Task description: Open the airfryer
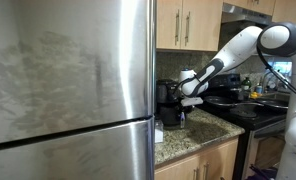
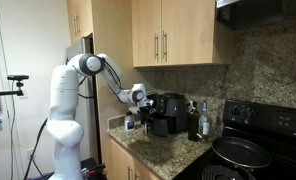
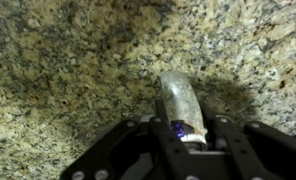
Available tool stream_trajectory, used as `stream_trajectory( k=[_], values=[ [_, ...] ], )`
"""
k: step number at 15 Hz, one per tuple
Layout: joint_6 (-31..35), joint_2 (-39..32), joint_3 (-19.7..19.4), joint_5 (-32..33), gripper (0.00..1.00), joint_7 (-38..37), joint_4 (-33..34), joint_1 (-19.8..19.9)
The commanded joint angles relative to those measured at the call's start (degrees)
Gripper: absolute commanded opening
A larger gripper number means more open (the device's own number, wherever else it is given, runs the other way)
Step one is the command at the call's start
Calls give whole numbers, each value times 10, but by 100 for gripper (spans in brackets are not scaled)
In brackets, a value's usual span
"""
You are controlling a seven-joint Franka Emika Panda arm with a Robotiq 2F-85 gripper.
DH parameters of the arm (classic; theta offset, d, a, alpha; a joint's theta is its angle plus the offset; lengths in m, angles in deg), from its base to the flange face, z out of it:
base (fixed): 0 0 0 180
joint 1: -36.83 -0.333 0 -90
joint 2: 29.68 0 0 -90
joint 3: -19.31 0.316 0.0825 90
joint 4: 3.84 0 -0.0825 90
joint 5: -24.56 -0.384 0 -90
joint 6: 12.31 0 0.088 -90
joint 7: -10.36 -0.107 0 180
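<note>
The airfryer (image 1: 168,100) (image 2: 171,108) is a small black box standing on the granite counter next to the fridge. My gripper (image 1: 188,88) (image 2: 140,98) hangs right in front of it. In the wrist view the gripper (image 3: 188,128) is shut on a grey, glossy rounded bar (image 3: 178,95) that looks like the drawer's handle. The bar's free end sticks out over the counter. The airfryer's body is hidden under my black fingers (image 3: 150,132) in that view. I cannot tell from any view how far out the drawer stands.
A tall stainless fridge (image 1: 68,80) fills the side beside the airfryer. Black pans (image 1: 228,100) (image 2: 243,150) sit on the stove further along. Dark bottles (image 2: 198,120) stand behind the airfryer. Wooden cabinets (image 2: 168,35) hang overhead. The speckled counter (image 3: 68,60) lies below my gripper.
</note>
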Motion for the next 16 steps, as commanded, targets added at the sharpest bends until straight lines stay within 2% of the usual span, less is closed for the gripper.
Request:
stream_trajectory(
  k=[1, 3, 4, 5, 6, 8, 13, 16],
  values=[
    [-31, -7, 10, -16, 6, 16, -20, 26],
    [-11, -22, 9, -26, 6, 19, -19, 32],
    [-10, -29, 9, -40, 28, 25, -16, 35],
    [-14, -32, 11, -60, 28, 34, -13, 38],
    [-15, -38, 10, -67, 51, 30, -13, 40],
    [-22, -36, 14, -91, 59, 41, -15, 43],
    [-8, 26, 17, -76, 99, 49, -55, 35],
    [3, 97, 25, -37, 100, 49, -95, 33]
  ],
)
